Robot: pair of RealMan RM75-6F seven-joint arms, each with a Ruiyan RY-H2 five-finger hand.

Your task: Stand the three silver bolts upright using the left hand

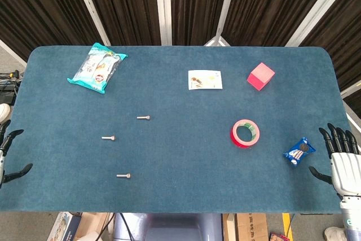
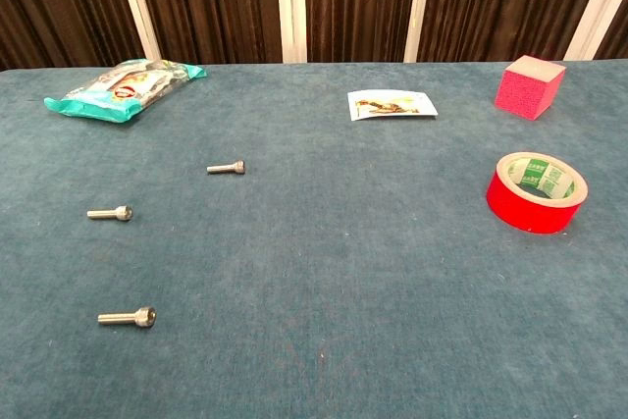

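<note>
Three silver bolts lie flat on the blue table, heads to the right: a far one (image 1: 143, 117) (image 2: 227, 168), a middle one (image 1: 108, 137) (image 2: 110, 213) and a near one (image 1: 124, 175) (image 2: 129, 318). My left hand (image 1: 7, 153) shows only at the table's left edge in the head view, fingers apart and holding nothing, well left of the bolts. Over the right edge my right hand (image 1: 341, 156) is spread and empty. Neither hand appears in the chest view.
A teal snack packet (image 1: 97, 68) (image 2: 123, 88) lies at the back left. A white sachet (image 1: 205, 79) (image 2: 391, 104), a pink cube (image 1: 260, 76) (image 2: 531, 86), a red tape roll (image 1: 246, 133) (image 2: 536, 191) and a small blue packet (image 1: 299, 151) sit on the right half.
</note>
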